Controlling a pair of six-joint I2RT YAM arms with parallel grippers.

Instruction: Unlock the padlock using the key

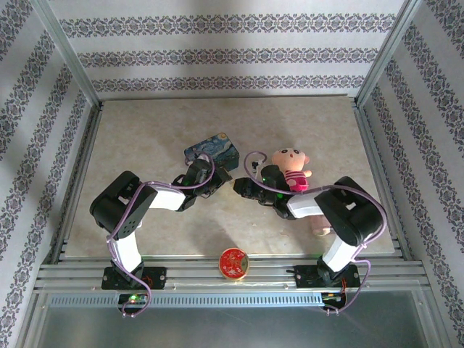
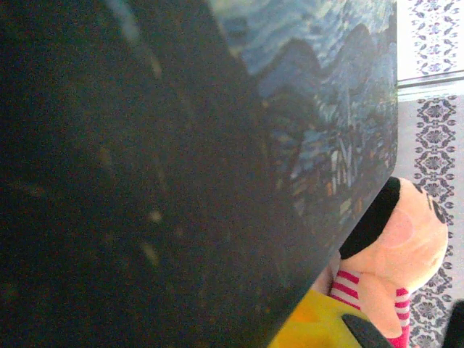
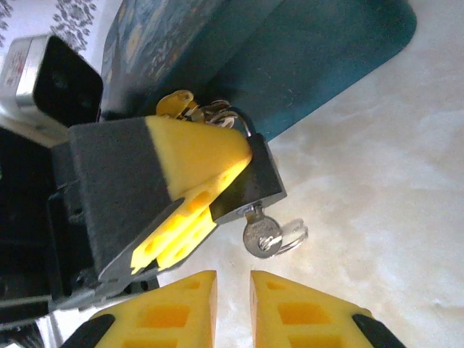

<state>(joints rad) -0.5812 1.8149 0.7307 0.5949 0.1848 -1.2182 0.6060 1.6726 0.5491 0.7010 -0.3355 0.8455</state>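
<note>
The small dark padlock (image 3: 262,181) is clamped between the yellow fingers of my left gripper (image 3: 225,190), its thin silvery shackle (image 3: 245,125) pointing toward the blue tin. The little grey key (image 3: 259,236) is stuck in the padlock's underside, with a wire ring hanging off its head. My right gripper (image 3: 233,286) sits just short of the key, its yellow fingers parted by a narrow gap with nothing between them. In the top view the left gripper (image 1: 222,176) and right gripper (image 1: 238,187) meet tip to tip at the table's middle.
The blue swirly-painted tin (image 1: 212,150) lies right behind the left gripper and looms dark in the left wrist view (image 2: 319,109). A plush doll (image 1: 291,168) lies beside the right arm. A red-and-gold disc (image 1: 234,263) rests on the front rail.
</note>
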